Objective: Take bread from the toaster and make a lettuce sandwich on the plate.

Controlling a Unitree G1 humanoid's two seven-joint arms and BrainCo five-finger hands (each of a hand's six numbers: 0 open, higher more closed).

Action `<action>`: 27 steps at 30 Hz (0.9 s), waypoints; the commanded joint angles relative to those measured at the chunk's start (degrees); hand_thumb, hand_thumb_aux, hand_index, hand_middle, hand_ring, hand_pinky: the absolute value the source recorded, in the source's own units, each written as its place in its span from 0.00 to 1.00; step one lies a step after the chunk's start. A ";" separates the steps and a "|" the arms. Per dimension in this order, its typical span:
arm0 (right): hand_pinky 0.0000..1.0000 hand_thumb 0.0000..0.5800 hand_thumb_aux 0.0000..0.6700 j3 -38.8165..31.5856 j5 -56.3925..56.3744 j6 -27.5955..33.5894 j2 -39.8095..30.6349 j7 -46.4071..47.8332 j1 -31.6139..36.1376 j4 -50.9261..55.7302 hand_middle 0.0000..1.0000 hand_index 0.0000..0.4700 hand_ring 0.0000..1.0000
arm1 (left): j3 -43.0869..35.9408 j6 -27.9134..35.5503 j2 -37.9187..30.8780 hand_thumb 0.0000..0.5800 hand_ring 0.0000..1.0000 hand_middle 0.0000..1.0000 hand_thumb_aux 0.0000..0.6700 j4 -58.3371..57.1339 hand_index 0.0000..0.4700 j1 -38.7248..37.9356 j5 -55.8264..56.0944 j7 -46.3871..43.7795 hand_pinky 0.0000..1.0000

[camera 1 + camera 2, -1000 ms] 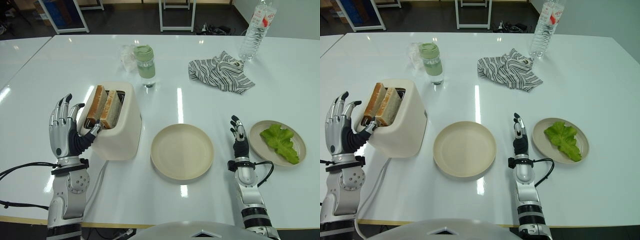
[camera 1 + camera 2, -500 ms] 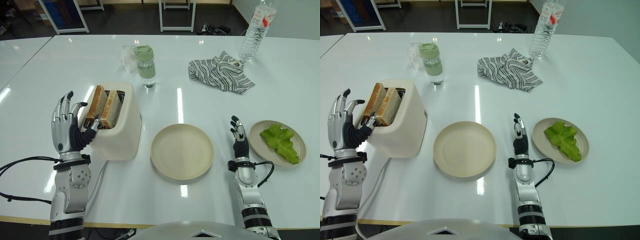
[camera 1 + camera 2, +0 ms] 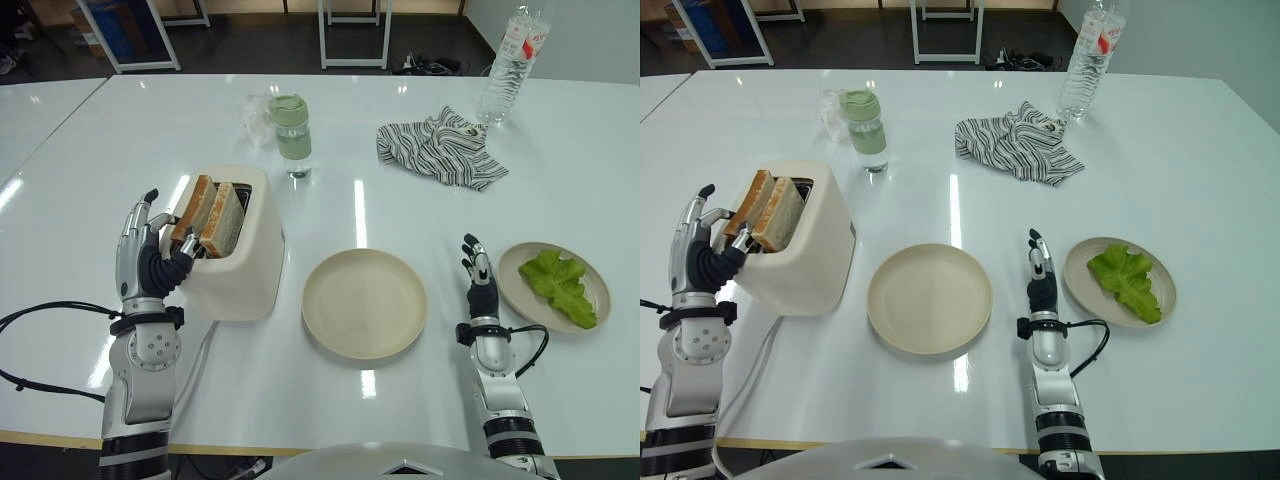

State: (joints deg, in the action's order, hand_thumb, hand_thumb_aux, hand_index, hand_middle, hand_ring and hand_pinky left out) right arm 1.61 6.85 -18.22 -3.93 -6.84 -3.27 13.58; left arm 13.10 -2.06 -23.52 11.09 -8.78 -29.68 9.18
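Left eye view: left hand (image 3: pixel 145 265), curling in to pinch the left bread slice, sits just left of toaster (image 3: pixel 245 275). Bread (image 3: pixel 212 215) stands upright in its slots, immediately to that hand's right. Right hand (image 3: pixel 481 292), unclenched, is well apart.

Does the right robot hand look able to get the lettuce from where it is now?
Probably yes. The right robot hand stands open just left of the small plate, and nothing lies between it and the lettuce.

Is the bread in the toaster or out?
In. Both bread slices stand in the toaster slots, their tops sticking up above it.
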 commanded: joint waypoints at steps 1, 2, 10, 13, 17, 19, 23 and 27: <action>0.00 0.00 0.00 -0.05 0.21 0.54 0.11 -0.03 -0.40 -0.39 0.00 0.00 0.00 | -1.48 1.26 0.28 1.00 0.00 0.00 1.00 -1.01 1.00 -1.72 -0.15 -1.60 0.00; 0.00 0.00 0.00 -0.03 0.19 0.54 0.11 -0.05 -0.43 -0.44 0.00 0.00 0.00 | -1.47 1.36 0.05 1.00 0.00 0.00 1.00 -0.97 1.00 -1.63 -0.59 -1.26 0.00; 0.00 0.00 0.00 -0.11 0.33 0.36 0.20 -0.26 -0.30 0.20 0.00 0.00 0.00 | 0.74 -3.91 -0.49 1.00 0.00 0.00 1.00 3.97 1.00 1.56 -5.55 8.63 0.00; 0.00 0.00 0.00 -0.36 0.64 0.21 0.41 -0.60 0.02 1.07 0.00 0.00 0.00 | 1.45 -5.52 -0.13 1.00 0.00 0.00 1.00 8.70 1.00 5.04 -6.36 11.17 0.00; 0.00 0.00 0.00 -0.65 0.93 -0.24 0.82 -1.14 0.52 2.82 0.00 0.00 0.00 | 0.46 -4.24 0.75 1.00 0.00 0.00 1.00 12.79 1.00 12.96 -7.02 11.48 0.00; 0.00 0.00 0.00 -0.74 0.98 -0.51 0.92 -1.12 0.95 3.55 0.00 0.00 0.00 | 0.36 -3.78 1.00 1.00 0.00 0.00 1.00 14.19 1.00 15.70 -7.43 11.39 0.00; 0.00 0.00 0.00 -0.60 1.01 -0.94 0.92 -1.10 1.49 4.64 0.00 0.00 0.00 | 0.05 -3.91 2.50 1.00 0.00 0.00 1.00 17.23 1.00 18.63 -5.42 10.40 0.00; 0.00 0.00 0.00 -0.57 1.05 -1.30 0.96 -1.18 1.79 5.49 0.00 0.00 0.00 | -3.48 -4.88 5.79 1.00 1.00 1.00 1.00 20.17 1.00 19.38 1.01 6.57 1.00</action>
State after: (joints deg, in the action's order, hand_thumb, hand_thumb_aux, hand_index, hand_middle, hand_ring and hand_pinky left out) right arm 1.04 7.85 -19.41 -2.93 -7.88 -2.09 18.14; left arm 12.00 -6.82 -19.97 29.53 9.84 -32.24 18.07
